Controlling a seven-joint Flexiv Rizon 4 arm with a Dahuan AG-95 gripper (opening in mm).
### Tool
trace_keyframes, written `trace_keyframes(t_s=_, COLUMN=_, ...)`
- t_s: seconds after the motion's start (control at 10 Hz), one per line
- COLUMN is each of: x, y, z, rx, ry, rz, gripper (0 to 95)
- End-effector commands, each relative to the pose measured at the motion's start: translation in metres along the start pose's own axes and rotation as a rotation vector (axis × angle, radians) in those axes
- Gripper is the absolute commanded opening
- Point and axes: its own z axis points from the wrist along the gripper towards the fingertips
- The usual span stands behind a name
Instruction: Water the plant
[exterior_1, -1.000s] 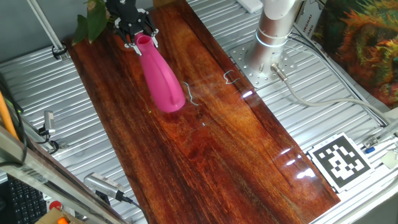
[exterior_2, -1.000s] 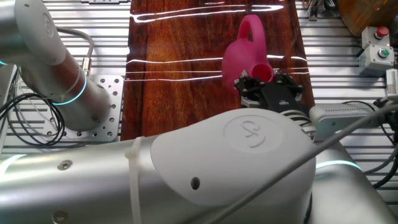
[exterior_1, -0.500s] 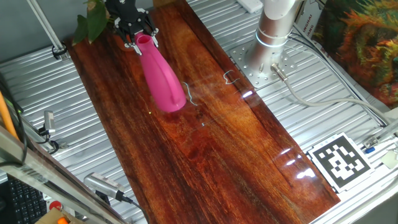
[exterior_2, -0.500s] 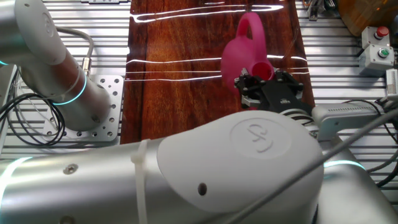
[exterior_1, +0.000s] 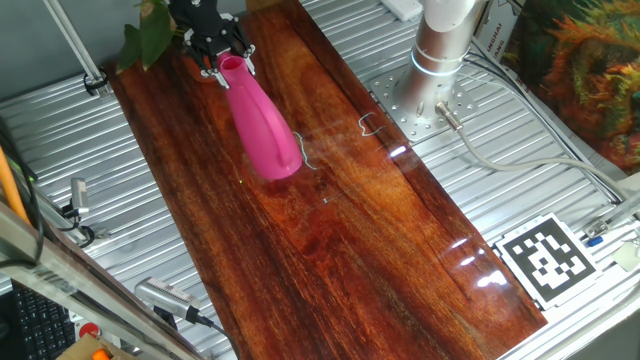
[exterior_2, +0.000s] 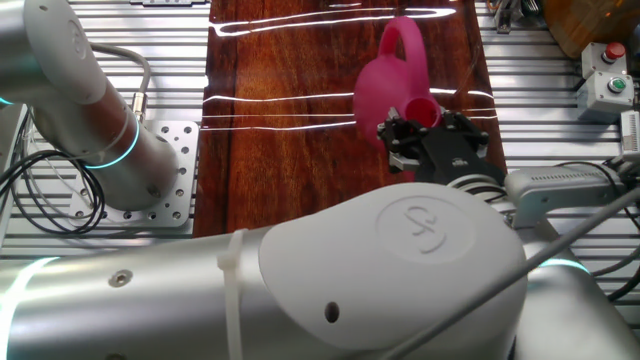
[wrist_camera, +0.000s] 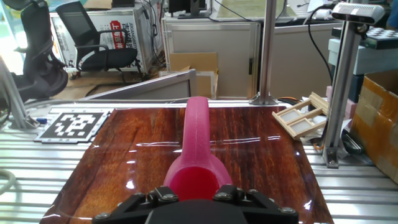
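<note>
Hand view looks along the wooden board (wrist_camera: 261, 155), which runs out ahead of the gripper (wrist_camera: 193, 199). Next in size, the pink can (exterior_1: 258, 125) is tilted with its base in the air in front of the fingers and its narrow top clenched between them; its handle (exterior_2: 402, 40) faces away from the tool. Just behind and beside the gripper, at the board's end, the plant (exterior_1: 146, 35) shows a few dark leaves.

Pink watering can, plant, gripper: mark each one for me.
pink watering can (exterior_1: 262, 130), one fixed view, on the middle of its body.
plant (exterior_1: 147, 35), one fixed view, on a green leaf at the table's far corner.
gripper (exterior_1: 220, 62), one fixed view, between the fingertips at the can's spout.
</note>
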Motion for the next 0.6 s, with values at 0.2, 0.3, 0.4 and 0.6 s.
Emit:
trace_keyframes(t_s=0.2, x=-0.0053, y=0.0001, z=-0.0006, rx=-0.005, ry=-0.012, rz=0.003, gripper=0.0)
trace_keyframes(t_s=0.3, x=-0.0070, y=-0.0003, z=-0.0003, rx=-0.008, ry=-0.014, rz=-0.005, gripper=0.0)
trace_keyframes(t_s=0.4, x=-0.0088, y=-0.0004, z=-0.0007, rx=-0.008, ry=-0.022, rz=0.001, gripper=0.0)
trace_keyframes(t_s=0.6, x=-0.0116, y=-0.0005, z=-0.0010, rx=-0.010, ry=-0.023, rz=-0.001, gripper=0.0)
